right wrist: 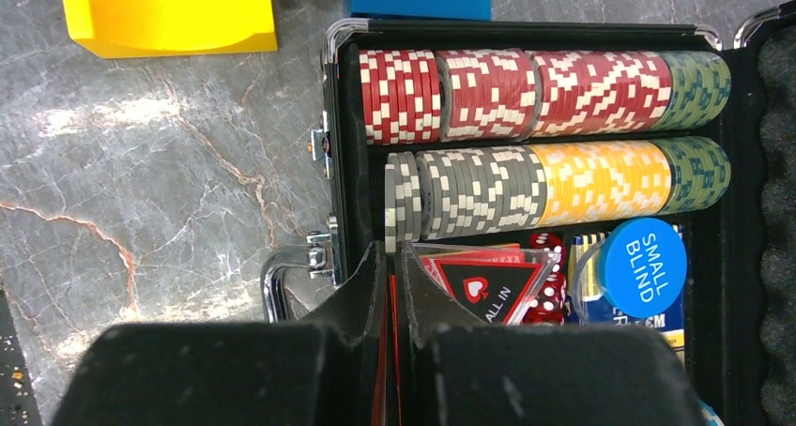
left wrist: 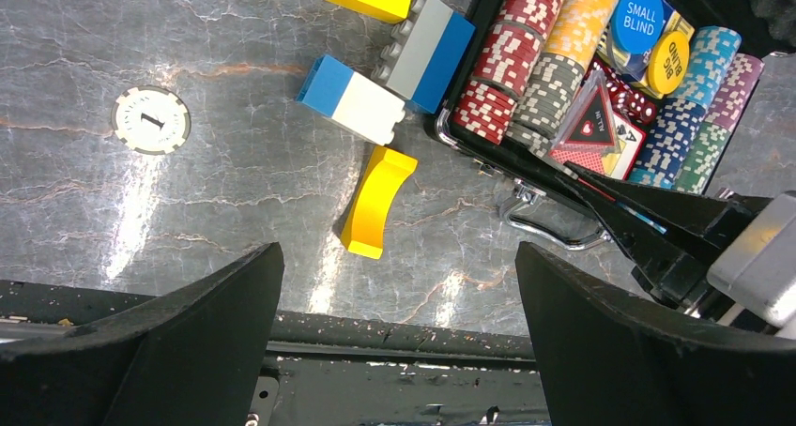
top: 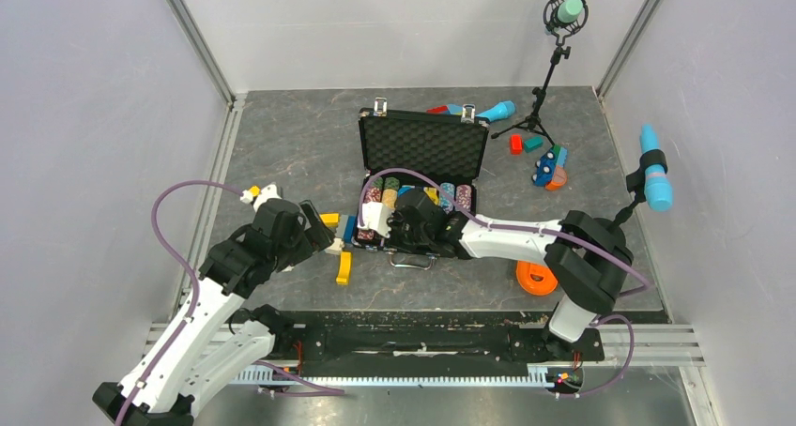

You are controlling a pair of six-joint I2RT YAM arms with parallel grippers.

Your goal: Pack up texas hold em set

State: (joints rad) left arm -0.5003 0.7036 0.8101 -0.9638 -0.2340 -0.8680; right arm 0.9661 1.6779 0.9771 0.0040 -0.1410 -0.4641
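One white poker chip [left wrist: 150,119] lies loose towards the grey table's [top: 282,144] near edge, beside the open black ribbed briefcase [top: 422,144], probably why the left gripper [left wrist: 396,257] hangs spread nearby, while the right gripper [right wrist: 390,257], pressed together, dips inside.

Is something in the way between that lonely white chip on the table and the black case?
Yes. A blue-and-white block and a yellow curved block lie between the white chip and the case.
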